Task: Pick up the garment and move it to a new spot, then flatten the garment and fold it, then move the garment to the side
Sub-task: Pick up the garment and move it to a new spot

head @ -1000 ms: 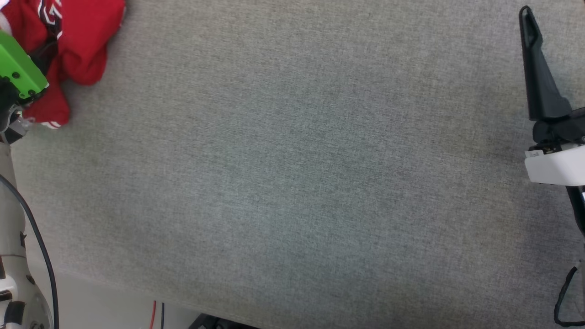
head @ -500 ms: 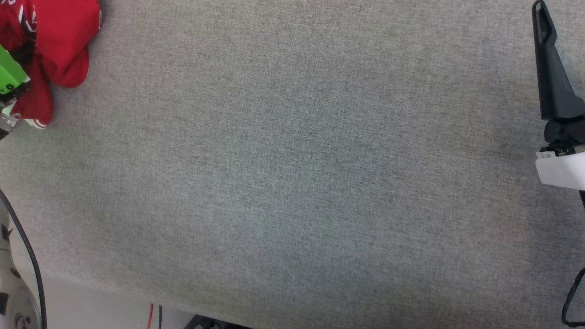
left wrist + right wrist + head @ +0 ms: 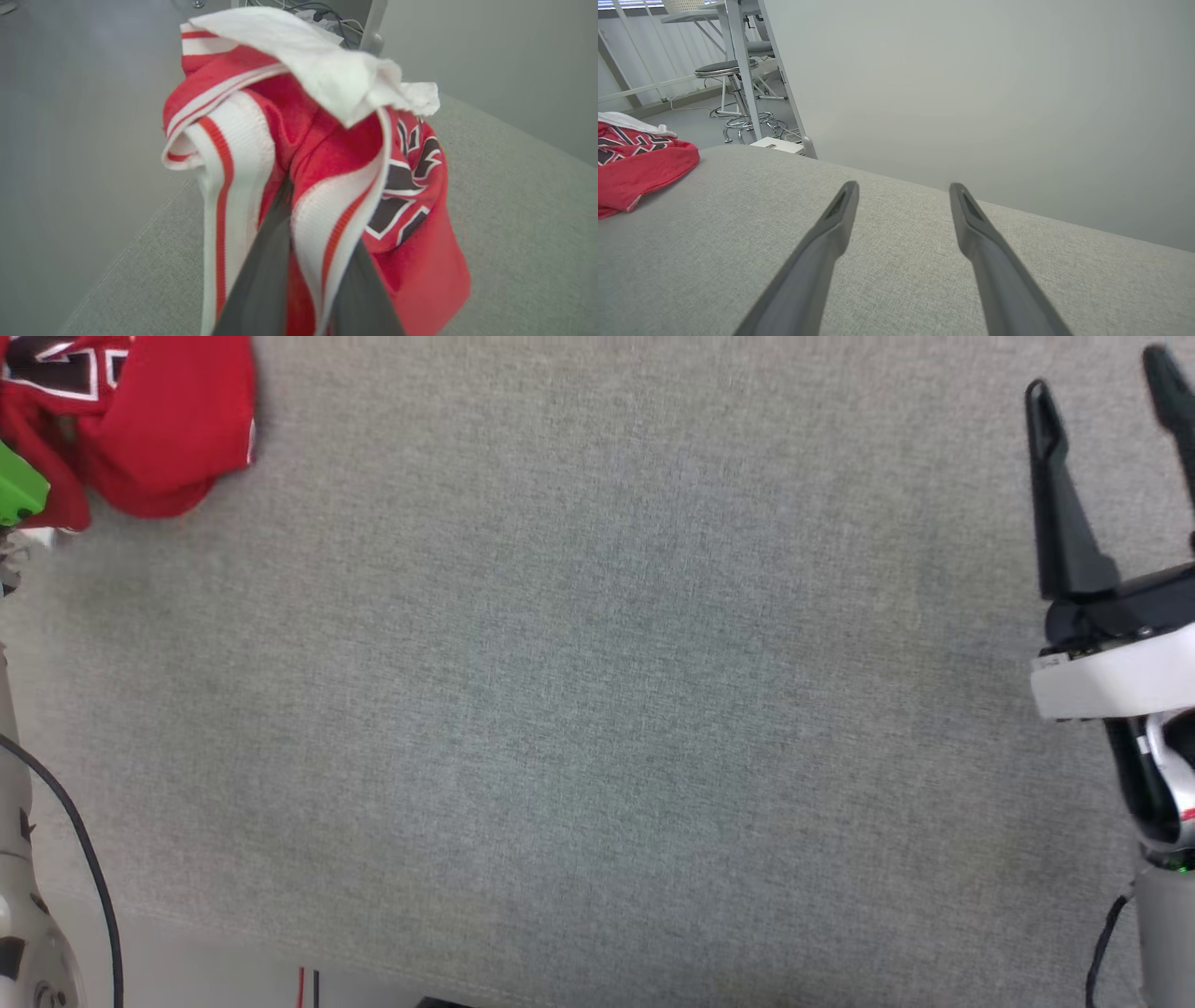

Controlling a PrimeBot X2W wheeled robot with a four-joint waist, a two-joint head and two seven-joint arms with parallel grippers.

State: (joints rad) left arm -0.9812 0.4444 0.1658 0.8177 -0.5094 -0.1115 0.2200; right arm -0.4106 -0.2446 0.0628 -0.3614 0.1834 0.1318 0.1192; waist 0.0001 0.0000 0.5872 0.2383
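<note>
Red jersey [image 3: 159, 429]: is lying bunched at the far left corner of the counter, its black, white-outlined numerals facing up, with one end being held up off the surface.
Left gripper [image 3: 313, 242]: its fingers are pinching the jersey's red-and-white striped trim between them; a white sleeve is draping over the top of the bunch.
Right gripper [image 3: 1102, 392]: is sitting over the counter's right side, well apart from the jersey, its fingers standing spread.
Counter [image 3: 597, 709]: is showing grey woven fabric.
</note>
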